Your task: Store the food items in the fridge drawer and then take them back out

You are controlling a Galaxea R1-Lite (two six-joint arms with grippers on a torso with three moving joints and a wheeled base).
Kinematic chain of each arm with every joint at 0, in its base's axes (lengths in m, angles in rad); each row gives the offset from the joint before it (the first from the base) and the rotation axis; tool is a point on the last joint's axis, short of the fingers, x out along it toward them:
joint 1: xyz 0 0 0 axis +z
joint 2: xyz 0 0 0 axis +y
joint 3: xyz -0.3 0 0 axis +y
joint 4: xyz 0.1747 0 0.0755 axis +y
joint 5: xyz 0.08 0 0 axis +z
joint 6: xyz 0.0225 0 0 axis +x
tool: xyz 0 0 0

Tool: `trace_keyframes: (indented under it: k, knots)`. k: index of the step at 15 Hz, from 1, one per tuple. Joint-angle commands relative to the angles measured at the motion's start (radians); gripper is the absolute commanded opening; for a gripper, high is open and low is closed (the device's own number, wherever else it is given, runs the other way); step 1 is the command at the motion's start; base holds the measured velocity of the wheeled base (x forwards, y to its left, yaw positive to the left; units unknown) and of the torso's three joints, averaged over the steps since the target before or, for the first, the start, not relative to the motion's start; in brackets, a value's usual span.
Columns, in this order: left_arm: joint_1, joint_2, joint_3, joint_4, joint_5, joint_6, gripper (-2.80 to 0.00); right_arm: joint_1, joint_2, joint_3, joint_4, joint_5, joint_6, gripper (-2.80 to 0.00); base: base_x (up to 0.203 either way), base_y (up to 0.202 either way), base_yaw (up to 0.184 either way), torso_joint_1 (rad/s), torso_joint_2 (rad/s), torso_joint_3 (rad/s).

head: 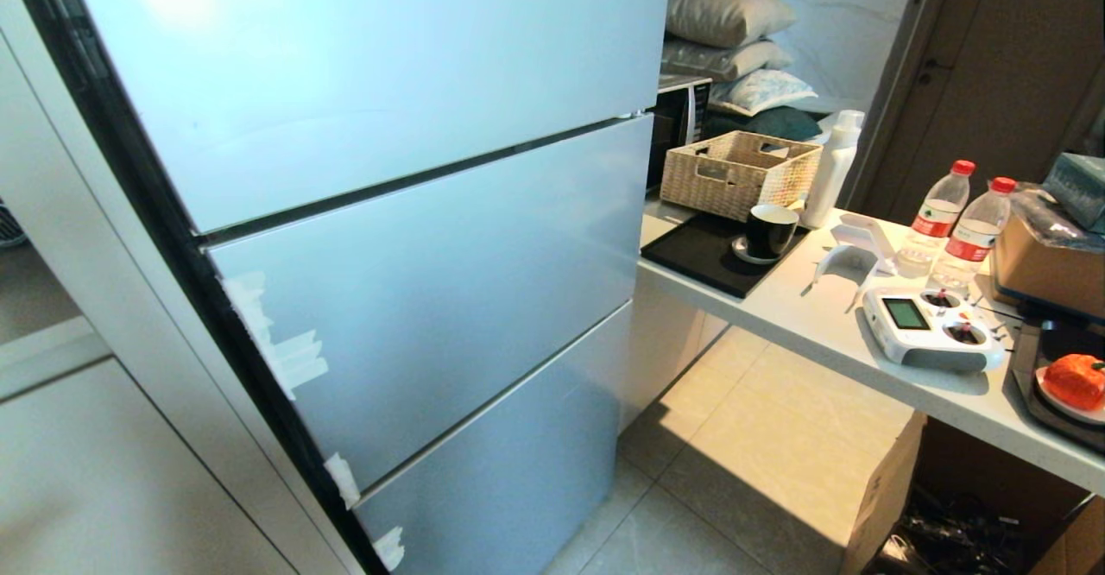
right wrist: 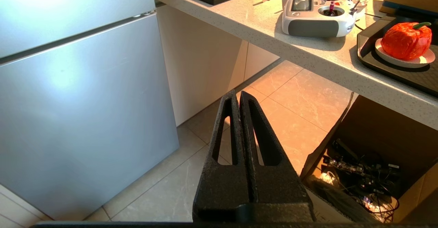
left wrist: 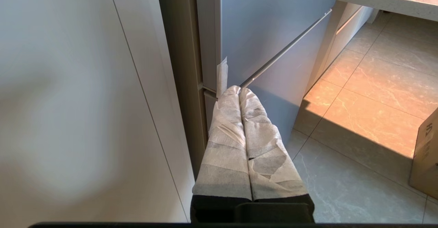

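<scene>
Here, the silver-blue fridge (head: 371,212) fills most of my head view, its three door fronts all closed, with scraps of pale tape along the dark left edge; no drawer interior shows. To its right runs a pale speckled counter (head: 820,333), with tiled floor (head: 734,437) beneath it and an open cardboard box (right wrist: 369,159) of tangled cables under the counter's near end. On the counter, toward the back, sit a woven basket (head: 738,169), a black tray (head: 704,254) carrying a dark cup (head: 770,230) on a saucer, a white bottle (head: 833,169), and two clear water bottles (head: 954,221) with red caps; nearer me lies a white remote controller (head: 928,329) with two sticks. The food item (head: 1075,379), a rough orange-red lump with a green stem, rests on a small white plate (right wrist: 403,58) inside a dark tray at the counter's right end, well apart from both my grippers. My left gripper (left wrist: 239,90), wrapped in pale tape, is clenched with nothing between its fingers, tips near the fridge's lower door seam; my right gripper (right wrist: 237,94), bare black, is likewise pressed together and empty, hanging over the floor between fridge and counter.
</scene>
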Motion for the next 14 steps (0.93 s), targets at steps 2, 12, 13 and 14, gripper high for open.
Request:
trace_keyframes:
  k: [2, 12, 13, 14]
  knots:
    - [0.0, 0.009, -0.065, -0.019, -0.001, -0.002, -2.8, 0.0, 0.002, 0.0, 0.001, 0.0, 0.001, -2.8, 0.0, 0.0, 0.0, 0.0, 0.0, 0.0]
    - [-0.016, 0.92, -0.305, -0.532, -0.019, -0.402, -2.8, 0.0, 0.002, 0.0, 0.001, 0.0, -0.001, -2.8, 0.0, 0.0, 0.0, 0.0, 0.0, 0.0]
    - [-0.017, 0.988, -0.324, -0.594, -0.018, -0.429, -2.8, 0.0, 0.002, 0.0, 0.001, 0.0, 0.0, -2.8, 0.0, 0.0, 0.0, 0.0, 0.0, 0.0]
    - [-0.018, 1.043, -0.353, -0.634, -0.017, -0.454, -2.8, 0.0, 0.002, 0.0, 0.001, 0.0, 0.0, -2.8, 0.0, 0.0, 0.0, 0.0, 0.0, 0.0]
